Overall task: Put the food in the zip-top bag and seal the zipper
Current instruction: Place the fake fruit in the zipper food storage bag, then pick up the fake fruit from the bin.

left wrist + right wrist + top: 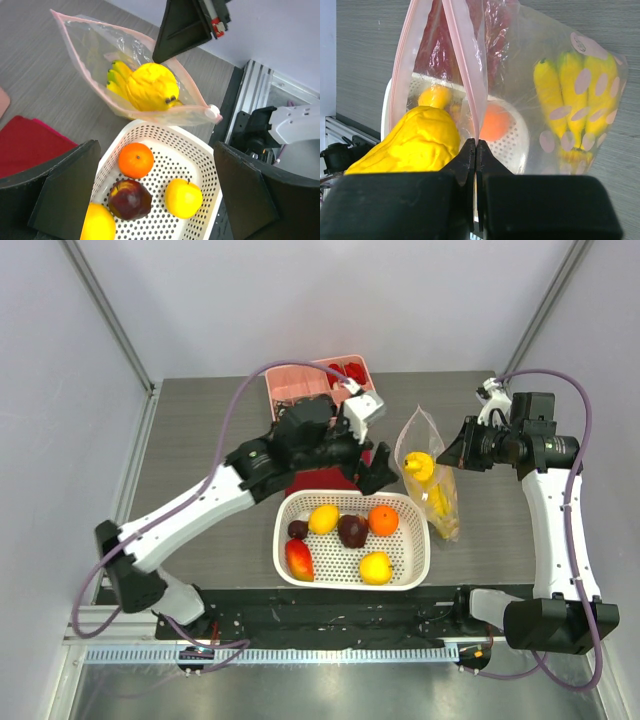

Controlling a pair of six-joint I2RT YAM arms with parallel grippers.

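Note:
The clear zip-top bag [436, 502] lies right of the white basket [412, 570], its mouth with the pink zipper strip [165, 116] held open. A yellow banana bunch [576, 95] is inside, and a lumpy yellow bell pepper sits in the mouth. My right gripper [476, 146] is shut on the bag's upper rim and holds it up [452, 454]. My left gripper [155, 150] is open and empty, hovering over the basket's far edge beside the bag [376, 470]. The basket holds an orange [136, 160], a dark plum [130, 199], yellow lemons [184, 198] and a mango [299, 559].
A pink tray [300, 388] with small red and dark items stands at the back behind the left arm. A red cloth [25, 145] lies left of the bag. The table's front rail [255, 80] runs near the basket.

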